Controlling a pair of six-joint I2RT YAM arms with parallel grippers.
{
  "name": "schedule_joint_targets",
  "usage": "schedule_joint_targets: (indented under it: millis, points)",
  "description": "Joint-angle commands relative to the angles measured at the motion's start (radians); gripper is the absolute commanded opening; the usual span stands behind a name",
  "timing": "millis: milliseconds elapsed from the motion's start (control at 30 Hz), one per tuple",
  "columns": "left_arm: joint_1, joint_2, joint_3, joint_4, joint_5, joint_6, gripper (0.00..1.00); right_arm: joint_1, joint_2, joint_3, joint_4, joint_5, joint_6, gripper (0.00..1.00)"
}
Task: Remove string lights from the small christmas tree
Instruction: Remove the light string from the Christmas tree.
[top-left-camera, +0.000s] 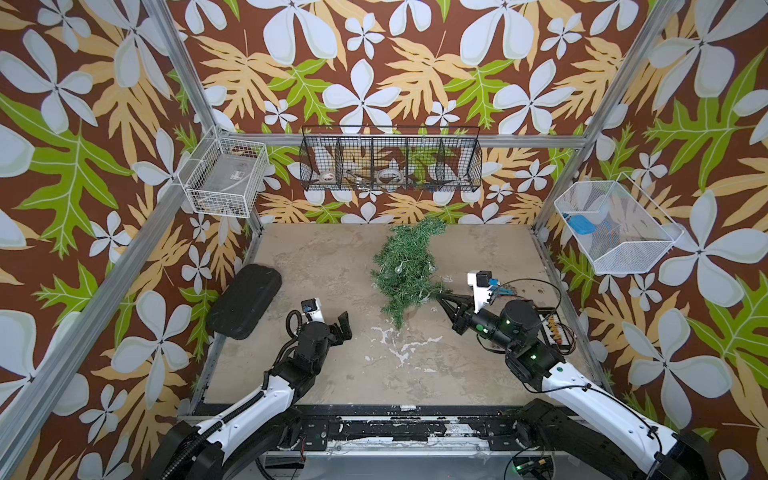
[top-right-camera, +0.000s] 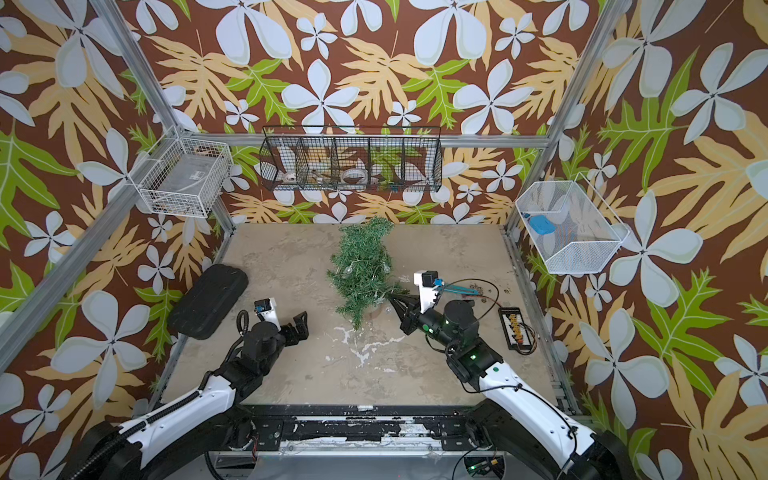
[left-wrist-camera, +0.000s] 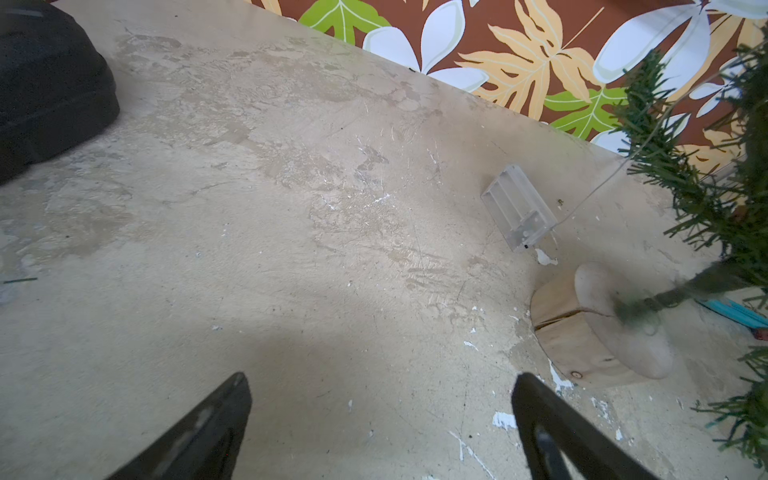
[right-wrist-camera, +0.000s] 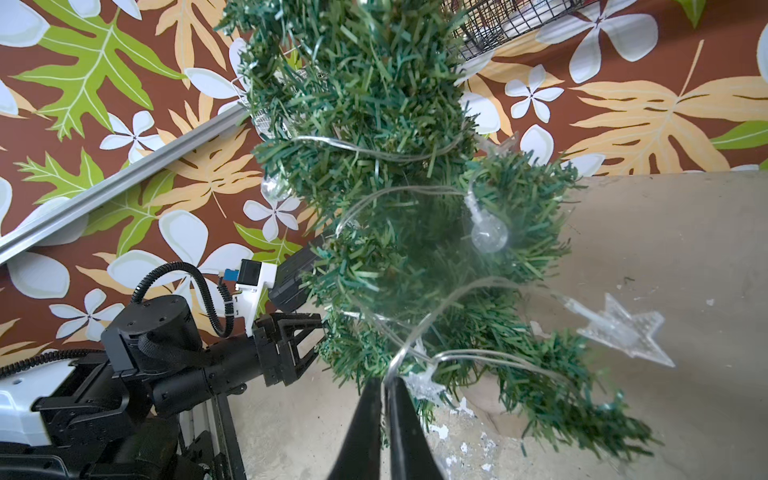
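Robot test cell, aluminium frame (top-left-camera: 181, 62), floral wallpaper walls (top-left-camera: 374, 62), wire baskets (top-left-camera: 388, 137), scuffed tabletop (top-left-camera: 324, 266)

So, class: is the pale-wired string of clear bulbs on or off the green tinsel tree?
On: the clear-bulbed string lights drape across the green tinsel tree, bulbs hanging among its branches.

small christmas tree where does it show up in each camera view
Top view: small christmas tree mid-table, near the back wall.
Top view: same spot.
Left wrist: branches at the frame edge, with its wooden base.
Right wrist: fills mid-frame.
Shared landmark: left gripper, open.
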Motion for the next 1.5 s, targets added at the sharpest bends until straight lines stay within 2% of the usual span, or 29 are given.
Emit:
schedule_joint_targets:
  millis: [0,133,367,633,900,1233,1467]
  points:
    - [0.000,0.002,0.001,0.008,-0.011,-0.004,1.00,0.002,-0.014,-0.009,0.064,0.005,0.045,0.12]
    - [0.000,0.000,0.002,0.006,-0.012,-0.004,1.00,0.000,-0.034,-0.027,0.099,0.002,0.080,0.20]
    - [0.000,0.000,0.001,0.003,-0.013,-0.005,1.00,0.000,-0.016,-0.050,0.164,-0.022,0.132,0.26]
    - [0.000,0.000,0.002,0.002,-0.015,-0.006,1.00,0.000,-0.052,-0.076,0.217,-0.019,0.158,0.40]
    - [0.001,0.010,0.007,0.003,-0.011,-0.006,1.00,0.000,-0.008,-0.081,0.192,-0.003,0.112,0.40]
    - [0.000,0.008,0.006,0.002,-0.014,-0.006,1.00,0.008,0.090,-0.015,0.169,0.025,0.025,0.40]
    - [0.000,0.005,0.006,0.000,-0.015,-0.006,1.00,0.041,0.138,0.031,0.126,0.087,-0.058,0.41]
